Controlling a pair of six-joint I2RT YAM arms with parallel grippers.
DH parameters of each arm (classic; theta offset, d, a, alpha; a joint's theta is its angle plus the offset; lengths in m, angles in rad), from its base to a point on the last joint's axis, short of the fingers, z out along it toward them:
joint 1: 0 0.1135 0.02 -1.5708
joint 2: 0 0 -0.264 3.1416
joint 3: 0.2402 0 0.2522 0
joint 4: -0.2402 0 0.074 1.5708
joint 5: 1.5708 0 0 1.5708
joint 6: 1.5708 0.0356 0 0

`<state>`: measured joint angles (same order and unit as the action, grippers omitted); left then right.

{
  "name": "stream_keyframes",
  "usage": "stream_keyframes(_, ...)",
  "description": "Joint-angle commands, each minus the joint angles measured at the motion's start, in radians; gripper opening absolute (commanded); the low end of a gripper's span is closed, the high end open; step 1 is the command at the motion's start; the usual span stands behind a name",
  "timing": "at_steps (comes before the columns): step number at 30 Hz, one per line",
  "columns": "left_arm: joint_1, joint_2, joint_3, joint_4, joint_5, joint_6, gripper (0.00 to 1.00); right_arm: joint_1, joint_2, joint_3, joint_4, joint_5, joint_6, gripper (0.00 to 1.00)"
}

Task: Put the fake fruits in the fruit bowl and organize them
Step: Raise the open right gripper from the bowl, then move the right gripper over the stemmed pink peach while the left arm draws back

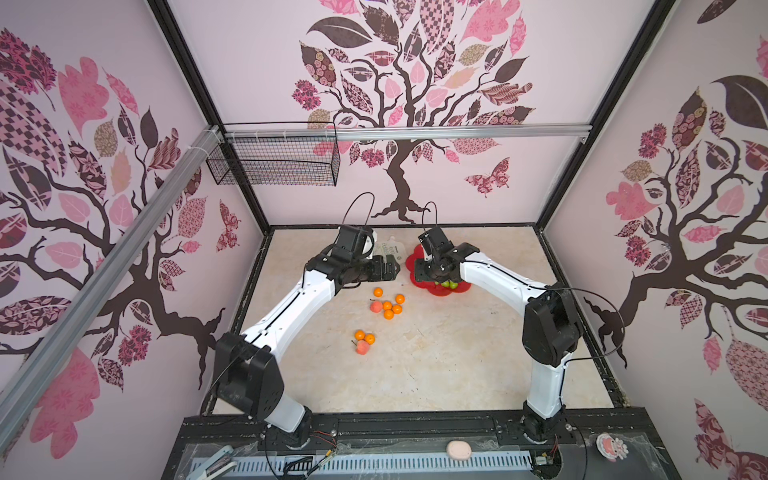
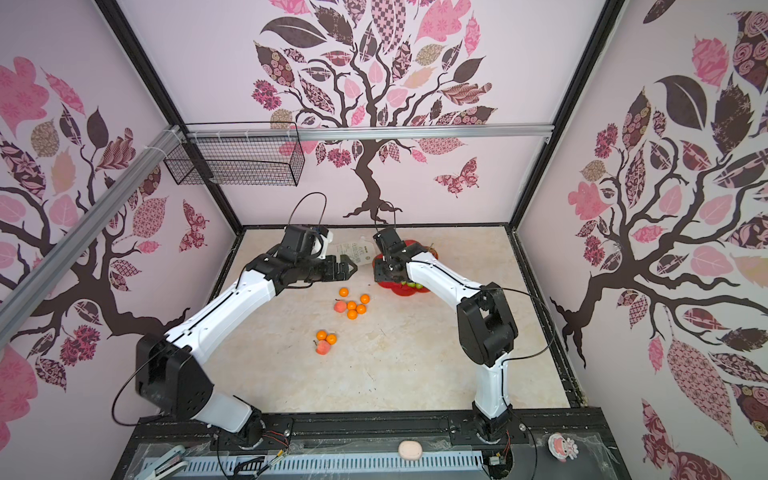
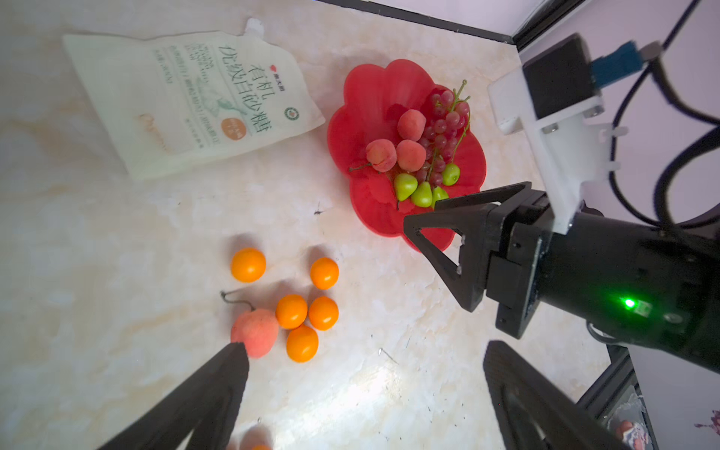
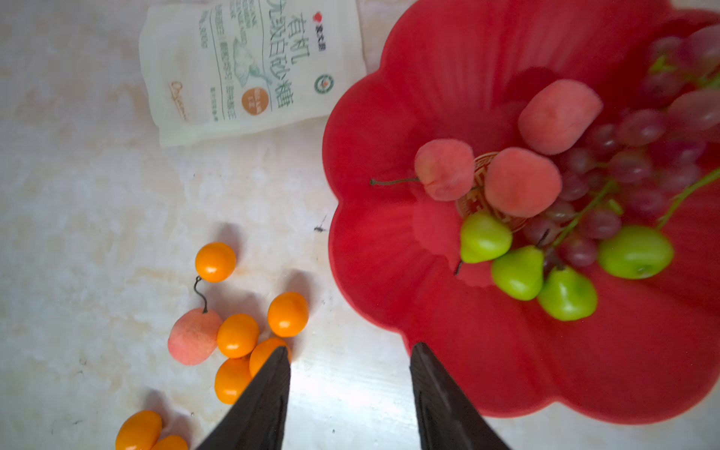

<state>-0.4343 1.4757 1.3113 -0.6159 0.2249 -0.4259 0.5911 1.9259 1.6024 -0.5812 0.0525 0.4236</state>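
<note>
Right wrist view: the bowl (image 4: 428,58), a glossy red dish with a petal-scalloped rim, holds three peaches (image 4: 522,187), a dark red grape bunch (image 4: 631,163), three pears (image 4: 518,272) and one green apple (image 4: 635,251). The fruit half covers its gold emblem (image 4: 473,202).

In both top views the bowl (image 1: 439,291) sits at about 1 o'clock from the middle of the table (image 1: 457,353). The right gripper (image 4: 350,348) hangs over the bowl's 9 o'clock rim, its jaws about half apart with nothing between them. The left gripper (image 3: 366,346) is spread wide and also empty, above the table at the bowl's 9 o'clock.

Five tangerines (image 1: 388,314) and a peach (image 1: 376,306) lie bunched at the bowl's 8 o'clock. Farther along that line lie two more tangerines and another peach. A pouch (image 3: 187,101) lies flat at the bowl's 10 o'clock.
</note>
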Motion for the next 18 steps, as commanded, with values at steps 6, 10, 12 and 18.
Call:
stream_keyframes(6,0.036,-0.255,-0.266,-0.024,-0.087,-0.097,0.98,0.126,-0.029,-0.007,-0.016,0.023,0.009,0.53)
stream_keyframes(10,0.085,-0.332,-0.342,-0.019,-0.042,-0.11,0.99,0.181,0.023,0.029,-0.026,0.006,-0.01,0.53)
stream_keyframes(12,0.131,-0.368,-0.379,-0.006,0.01,-0.122,0.99,0.212,0.064,0.071,-0.051,0.006,-0.03,0.53)
stream_keyframes(18,0.249,-0.419,-0.461,0.026,0.127,-0.107,0.98,0.271,0.179,0.202,-0.13,0.011,-0.092,0.53)
